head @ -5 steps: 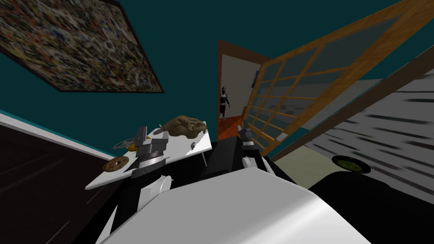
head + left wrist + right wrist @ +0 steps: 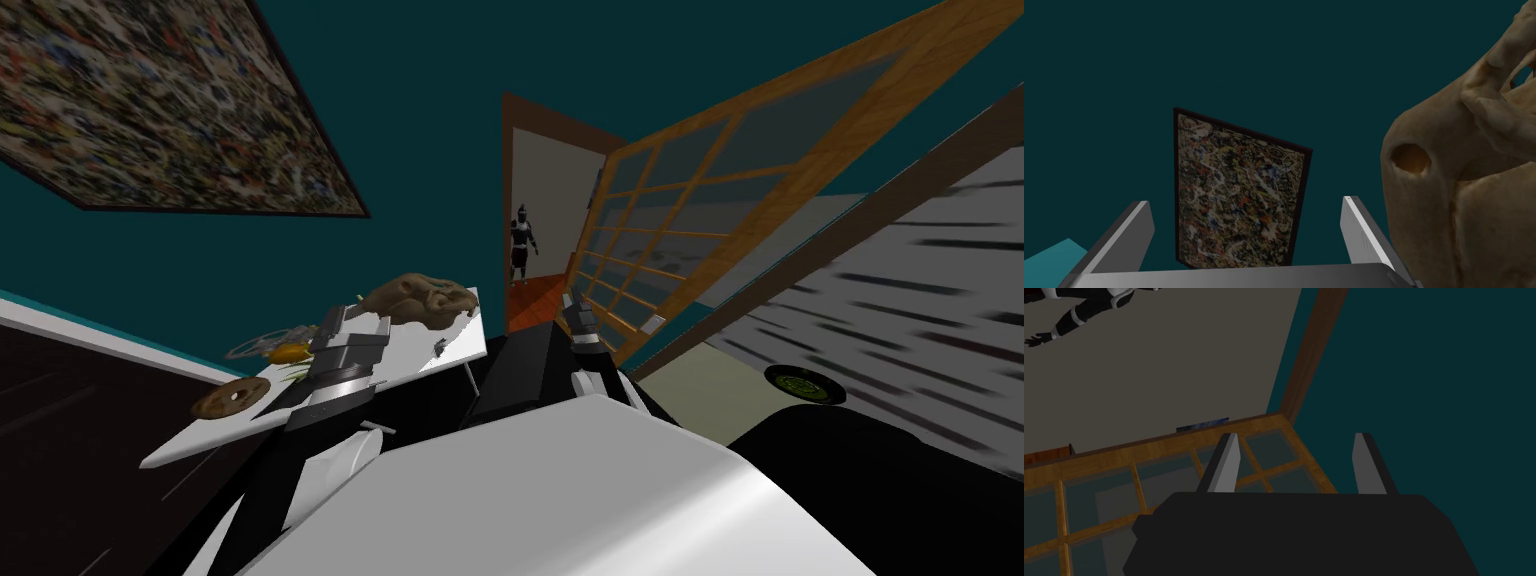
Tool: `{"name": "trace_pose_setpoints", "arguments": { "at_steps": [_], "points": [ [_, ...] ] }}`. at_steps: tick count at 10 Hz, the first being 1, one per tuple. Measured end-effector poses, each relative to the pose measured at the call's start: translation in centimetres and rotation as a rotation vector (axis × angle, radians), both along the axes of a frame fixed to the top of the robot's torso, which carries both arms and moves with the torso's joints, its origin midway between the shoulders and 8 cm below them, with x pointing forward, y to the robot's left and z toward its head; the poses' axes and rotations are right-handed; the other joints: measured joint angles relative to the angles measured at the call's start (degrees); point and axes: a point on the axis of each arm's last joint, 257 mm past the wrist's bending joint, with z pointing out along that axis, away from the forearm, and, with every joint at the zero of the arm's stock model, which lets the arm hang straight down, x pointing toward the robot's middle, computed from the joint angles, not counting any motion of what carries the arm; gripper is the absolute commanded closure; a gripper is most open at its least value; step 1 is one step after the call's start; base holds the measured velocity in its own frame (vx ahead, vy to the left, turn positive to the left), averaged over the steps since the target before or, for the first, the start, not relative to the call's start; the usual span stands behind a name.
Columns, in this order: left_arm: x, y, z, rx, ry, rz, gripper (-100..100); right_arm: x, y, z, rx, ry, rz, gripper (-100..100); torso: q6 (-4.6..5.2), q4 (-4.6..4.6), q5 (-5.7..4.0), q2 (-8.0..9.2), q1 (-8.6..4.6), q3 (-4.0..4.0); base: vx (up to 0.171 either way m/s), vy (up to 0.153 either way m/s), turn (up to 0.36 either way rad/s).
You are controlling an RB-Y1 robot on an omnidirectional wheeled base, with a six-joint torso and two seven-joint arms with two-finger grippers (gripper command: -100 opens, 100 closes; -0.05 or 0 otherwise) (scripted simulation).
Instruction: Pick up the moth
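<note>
Head view has the flat white worktop point(image 2: 410, 355), and at its far end sits a big tan-brown, bony, skull-shaped lump point(image 2: 420, 298). I'll place everything off that skull.

The moth point(image 2: 439, 346) is a tiny grey speck lying on the worktop. It's just on my side of the skull, close to the worktop edge that faces the doorway. Nothing is touching it and it's apart from both hands.

The left hand point(image 2: 1245, 204) is over the worktop on the side of the skull away from the doorway. Its two grey fingers are spread wide with nothing between them. In the left wrist view the skull bulks up right next to one finger, outside the gap. I can't tell if they actually touch.

Further out past the left hand from the skull there's a small yellow-orange thing point(image 2: 287, 352) with a pale thin ring around it. Beyond that, well away from the skull at the near end of the worktop, is a brown ring-shaped doughnut point(image 2: 226, 398).

The right hand point(image 2: 1296, 435) is off the worktop on the skull's doorway side, fingers apart and empty, in front of a wooden-framed glass-paned door point(image 2: 690, 200).

A black round disc with a green label point(image 2: 804, 383) lies well past that door from the skull.
</note>
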Motion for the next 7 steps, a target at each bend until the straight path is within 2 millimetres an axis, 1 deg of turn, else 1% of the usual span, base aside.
{"name": "trace_pose_setpoints", "arguments": {
  "at_steps": [1,2,3,4,5,6,7],
  "points": [
    [0.0,0.7,-0.7,-0.011,0.027,-0.007,-100,0.0,0.0,0.0,0.0,0.0,0.0,0,0.0,0.0,-0.02,0.01,-0.08,0.01,0.006,-0.21,-0.049],
    [0.0,1.5,-1.4,-0.021,0.057,-0.011,-100,0.0,0.0,0.0,0.0,0.0,0.0,0,0.0,0.0,-0.03,0.01,-0.13,0.01,0.003,-0.145,-0.004],
    [0.1,2.0,-1.6,-0.033,0.072,-0.015,-100,0.0,0.0,0.0,0.0,0.0,0.0,0,0.0,0.01,0.0,0.02,0.06,0.01,0.0,-0.139,-0.041],
    [0.3,2.8,-2.1,-0.045,0.093,-0.018,-100,0.0,0.0,0.0,0.0,0.0,0.0,0,0.0,0.01,0.02,0.03,0.11,0.01,0.016,-0.212,-0.069],
    [0.4,3.8,-2.8,-0.059,0.125,-0.017,-100,0.0,0.0,0.0,0.0,0.0,0.0,0,0.0,0.0,-0.02,-0.01,-0.09,-0.01,0.019,-0.153,-0.003],
    [0.4,4.5,-3.2,-0.074,0.142,-0.019,-100,0.0,0.0,0.0,0.0,0.0,0.0,0,-0.01,0.0,-0.01,-0.02,0.06,-0.01,0.023,-0.128,-0.043],
    [0.2,5.4,-3.6,-0.092,0.165,-0.019,-100,0.0,0.0,0.0,0.0,0.0,0.0,0,0.0,-0.01,0.02,-0.04,0.15,-0.02,0.018,-0.087,-0.013]
  ]
}}
